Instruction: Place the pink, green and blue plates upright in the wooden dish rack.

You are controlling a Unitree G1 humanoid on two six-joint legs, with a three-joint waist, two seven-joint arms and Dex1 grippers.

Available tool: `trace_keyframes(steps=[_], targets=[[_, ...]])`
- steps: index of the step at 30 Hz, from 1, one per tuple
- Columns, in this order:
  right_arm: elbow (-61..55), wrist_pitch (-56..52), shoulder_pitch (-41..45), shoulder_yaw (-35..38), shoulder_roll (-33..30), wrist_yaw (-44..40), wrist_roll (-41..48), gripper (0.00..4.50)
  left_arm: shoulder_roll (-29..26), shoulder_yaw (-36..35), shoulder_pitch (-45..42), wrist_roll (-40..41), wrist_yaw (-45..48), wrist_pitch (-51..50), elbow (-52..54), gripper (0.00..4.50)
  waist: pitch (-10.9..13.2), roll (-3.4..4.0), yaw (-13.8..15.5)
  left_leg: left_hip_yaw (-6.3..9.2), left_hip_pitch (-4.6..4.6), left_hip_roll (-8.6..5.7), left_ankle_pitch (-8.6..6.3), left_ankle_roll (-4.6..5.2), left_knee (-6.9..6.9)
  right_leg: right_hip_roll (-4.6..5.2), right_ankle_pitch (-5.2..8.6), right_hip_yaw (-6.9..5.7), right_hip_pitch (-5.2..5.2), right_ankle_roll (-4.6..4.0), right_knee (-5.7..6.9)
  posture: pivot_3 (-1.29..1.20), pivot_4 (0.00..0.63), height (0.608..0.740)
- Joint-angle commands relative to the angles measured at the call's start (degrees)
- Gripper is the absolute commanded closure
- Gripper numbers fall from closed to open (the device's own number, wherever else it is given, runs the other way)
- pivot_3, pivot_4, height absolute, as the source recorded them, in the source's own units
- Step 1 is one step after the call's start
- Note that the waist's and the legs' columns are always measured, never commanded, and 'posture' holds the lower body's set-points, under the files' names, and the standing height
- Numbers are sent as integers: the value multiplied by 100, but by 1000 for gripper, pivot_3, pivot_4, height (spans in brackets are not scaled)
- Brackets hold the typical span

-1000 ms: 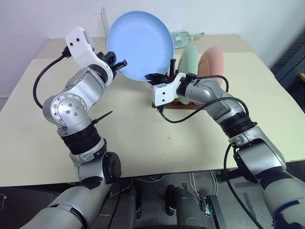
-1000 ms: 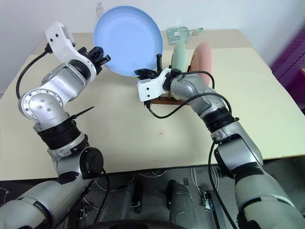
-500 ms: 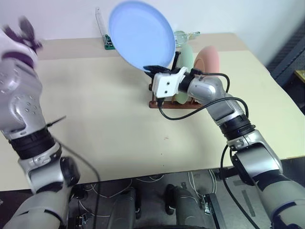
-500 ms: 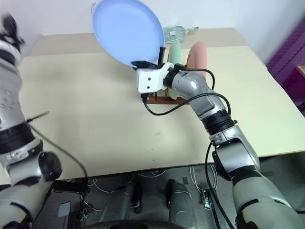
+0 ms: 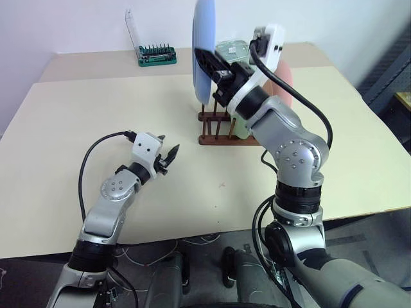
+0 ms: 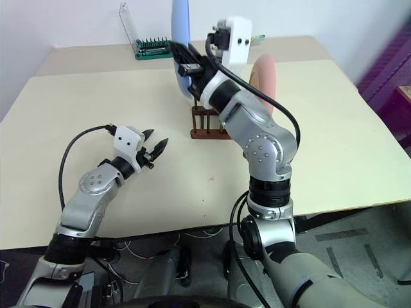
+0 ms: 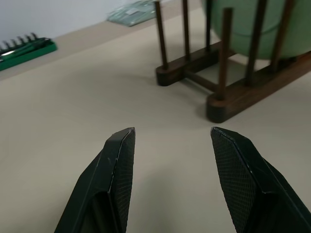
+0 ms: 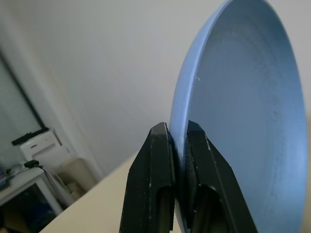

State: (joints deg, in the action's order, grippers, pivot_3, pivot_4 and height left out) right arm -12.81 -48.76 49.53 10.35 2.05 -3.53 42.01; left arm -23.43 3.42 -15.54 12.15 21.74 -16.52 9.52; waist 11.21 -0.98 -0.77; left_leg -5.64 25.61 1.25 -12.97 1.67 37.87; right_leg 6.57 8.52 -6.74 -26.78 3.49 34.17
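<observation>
- The jaws of the right gripper point(image 8: 179, 145) are pinched onto the rim of the blue plate point(image 5: 203, 51), which they hold on edge, raised above the near-left end of the wooden dish rack point(image 5: 221, 131).
- The jaws of the left gripper point(image 6: 153, 147) stand apart with nothing between them, low over the bare counter point(image 5: 77, 128), pointing toward the rack and well short of it.
- The rack sits toward the counter's far edge, about midway along it; its near slots show free pegs.
- The green plate point(image 7: 252, 29) stands upright between pegs in the rack.
- The pink plate point(image 6: 266, 74) stands upright behind the green one, on the side toward the counter's far-right corner.
- A green tray of screwdriver bits point(image 5: 156, 55) lies near the far edge, left of the rack, with a clear lid point(image 5: 130, 29) standing up at its left end.
</observation>
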Motion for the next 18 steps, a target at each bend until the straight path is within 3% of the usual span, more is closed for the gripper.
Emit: trace_keyframes(steps=[1, 16, 17, 18], targets=[[-218, -121, 106, 126, -5, 255, 216, 4500, -4, -127, 46, 166, 288, 101, 267, 1996, 0, 0, 2, -4, 0, 0, 1, 2, 1, -6, 0, 1, 1, 1, -1, 0, 150, 730], [843, -208, 453, 498, -155, 505, 372, 4500, 10, -80, 294, 300, 695, -121, 709, 1996, 0, 1, -2, -8, 0, 4, 9, 19, 6, -12, 0, 2, 4, 3, -3, 0, 150, 730], [867, -180, 489, 464, -178, 472, 325, 3757, 6, -75, 317, 312, 716, -147, 747, 1956, 0, 1, -1, -8, 0, 4, 9, 19, 6, -12, 0, 2, 4, 3, -3, 0, 150, 730], [883, -163, 512, 444, -191, 453, 297, 3443, 7, -75, 330, 315, 728, -167, 773, 1956, 0, 1, 1, -8, 0, 4, 9, 19, 6, -12, 0, 1, 4, 3, -3, 0, 150, 730]])
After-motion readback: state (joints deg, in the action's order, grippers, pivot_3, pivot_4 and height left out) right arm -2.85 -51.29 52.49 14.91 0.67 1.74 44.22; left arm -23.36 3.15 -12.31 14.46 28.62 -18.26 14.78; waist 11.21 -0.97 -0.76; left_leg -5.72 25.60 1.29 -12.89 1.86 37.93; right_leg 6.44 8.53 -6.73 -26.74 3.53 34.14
